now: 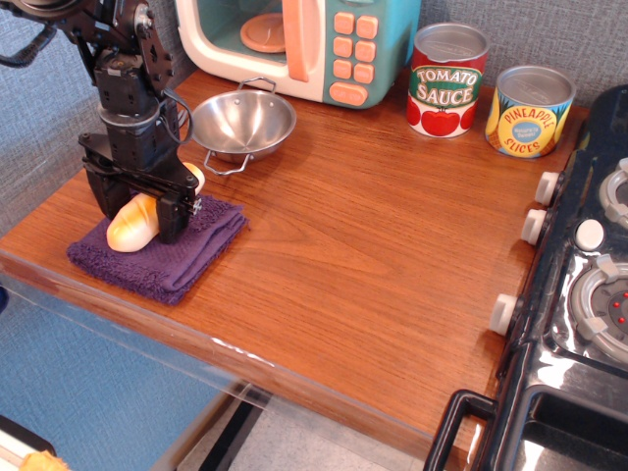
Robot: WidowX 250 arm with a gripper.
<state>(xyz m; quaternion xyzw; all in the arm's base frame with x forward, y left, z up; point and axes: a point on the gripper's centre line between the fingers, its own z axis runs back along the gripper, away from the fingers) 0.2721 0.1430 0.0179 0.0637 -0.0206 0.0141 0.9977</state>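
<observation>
A yellow, banana-like toy (130, 223) lies on a folded purple towel (186, 257) at the left front of the wooden counter. My black gripper (137, 226) has come straight down over it. One finger (101, 199) stands on the toy's left side and the other finger (174, 218) on its right, both tips down at the towel. The jaws are open and straddle the toy's middle with a little room on either side. The toy's far end peeks out behind the right finger.
A steel bowl with handles (243, 123) sits just behind the towel. A toy microwave (304, 44) stands at the back, with a tomato sauce can (447, 80) and a pineapple can (530, 110) to its right. A toy stove (589, 285) fills the right side.
</observation>
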